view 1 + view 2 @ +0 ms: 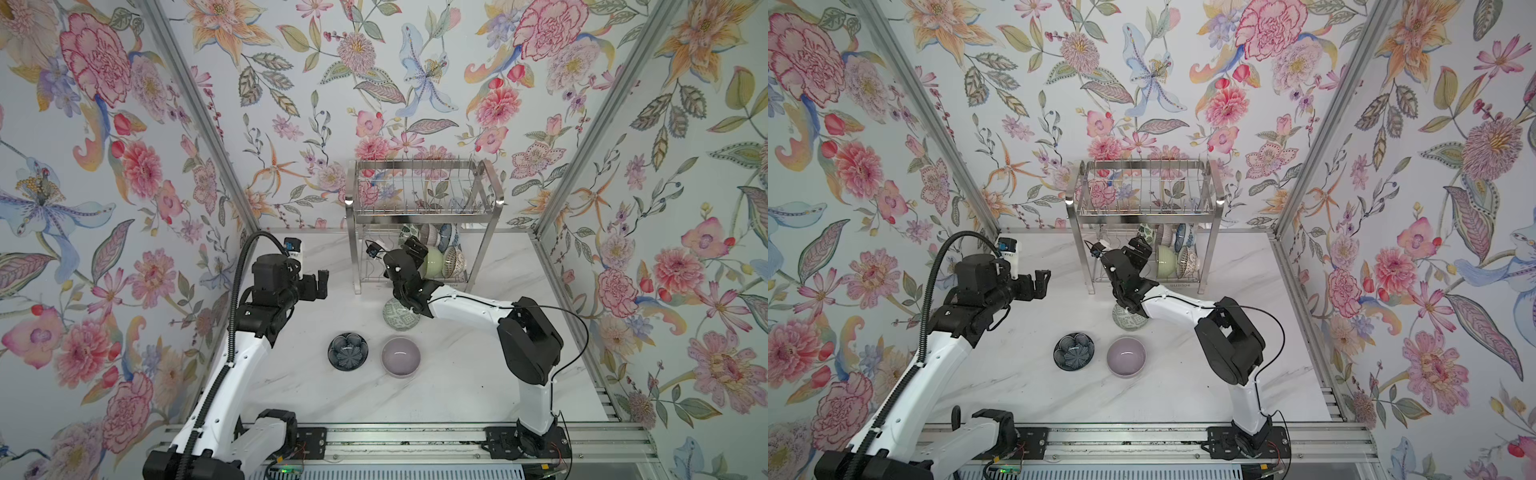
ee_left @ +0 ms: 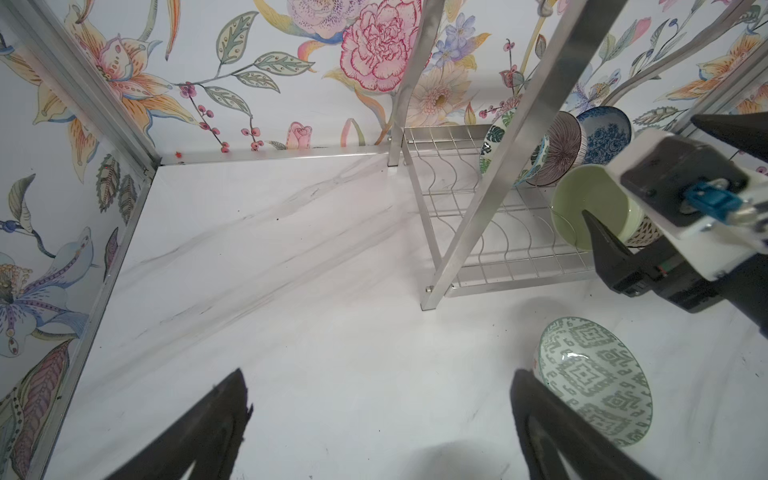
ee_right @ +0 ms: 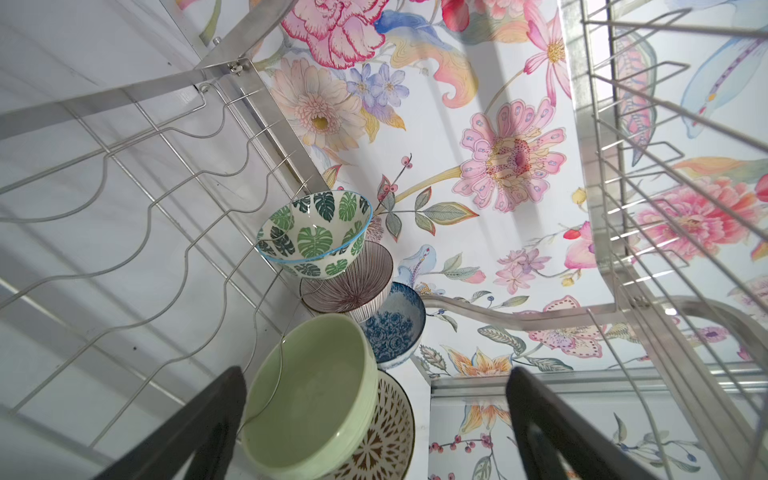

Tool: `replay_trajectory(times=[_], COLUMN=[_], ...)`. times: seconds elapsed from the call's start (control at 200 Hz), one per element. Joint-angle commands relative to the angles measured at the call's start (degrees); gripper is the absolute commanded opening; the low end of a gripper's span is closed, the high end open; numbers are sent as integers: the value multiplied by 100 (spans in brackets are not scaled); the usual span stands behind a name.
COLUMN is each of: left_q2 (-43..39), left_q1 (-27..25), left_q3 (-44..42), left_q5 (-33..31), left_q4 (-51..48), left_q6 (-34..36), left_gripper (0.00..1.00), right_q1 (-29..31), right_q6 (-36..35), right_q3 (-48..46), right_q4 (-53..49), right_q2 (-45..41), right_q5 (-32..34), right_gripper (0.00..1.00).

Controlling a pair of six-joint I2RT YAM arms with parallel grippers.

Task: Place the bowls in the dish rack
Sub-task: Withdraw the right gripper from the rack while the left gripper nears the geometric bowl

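Claws are both spread open, the left claw [image 1: 322, 279] over the worktop [image 1: 457, 386], the right claw [image 1: 417, 249] at the green bowl [image 1: 433, 262], stood on edge with four others on the lower shelf of the dish rack [image 1: 419, 212]; the lilac bowl [image 1: 401, 356] and two more are left on the worktop.

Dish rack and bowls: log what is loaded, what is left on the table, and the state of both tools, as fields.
rack: dish rack, at the back of the table
loaded, lower shelf: leaf-print bowl, ribbed bowl, blue floral bowl, green bowl, brown lattice bowl
left on table: geometric bowl, dark flower bowl, lilac bowl
left tool: open, holding nothing, left of the rack
right tool: open, at the green bowl
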Motion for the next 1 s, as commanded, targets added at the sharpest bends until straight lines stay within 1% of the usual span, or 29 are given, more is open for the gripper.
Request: replay_trajectory(times=[0.0, 0.085, 0.22, 0.32, 0.405, 0.495, 0.575, 0.671, 0.731, 0.846, 0.996], left_q2=[-249, -357, -500, -478, -407, -299, -179, -15, 140, 559, 1214], left_q1=[-41, -215, -566, -1039, -1505, -1867, -2059, -2155, -2200, -2300, -2365], left_q3=[-170, -275, -533, -673, -735, -837, -927, -1025, -1063, -993, -745], left_q5=[-186, -379, -659, -1017, -1303, -1411, -1398, -1350, -1287, -1202, -941], left_q4=[52, -23, -36, -52, -53, 30, 27, 2, 72, 251, 583], left_q6=[-258, -326, -484, -623, -754, -902, -992, -1011, -1004, -959, -912], left_gripper=[99, 99, 100, 99, 99, 100, 99, 99, 99, 99, 99], right_q1=[185, 355, 487, 495, 486, 454, 405, 276, 116, -257, -589], right_q6=[560, 1121, 2485, 3354, 3895, 4325, 4636, 4994, 5234, 5627, 5798], right_q3=[-449, -793, -1251, -1564, -1844, -2061, -2181, -2320, -2424, -2632, -2577], right_q4=[-36, -490, -1404, -1864, -2148, -2435, -2725, -3030, -3125, -3143, -3230], right_q2=[-708, -1238, -2180, -2917, -3542, -4119, -4527, -4900, -5091, -5304, -5209], right_q5=[-124, -305, -883, -1264, -1512, -1675, -1789, -1968, -2217, -2830, -3144], right_gripper=[99, 99, 99, 99, 99, 99, 99, 99, 99, 99, 99])
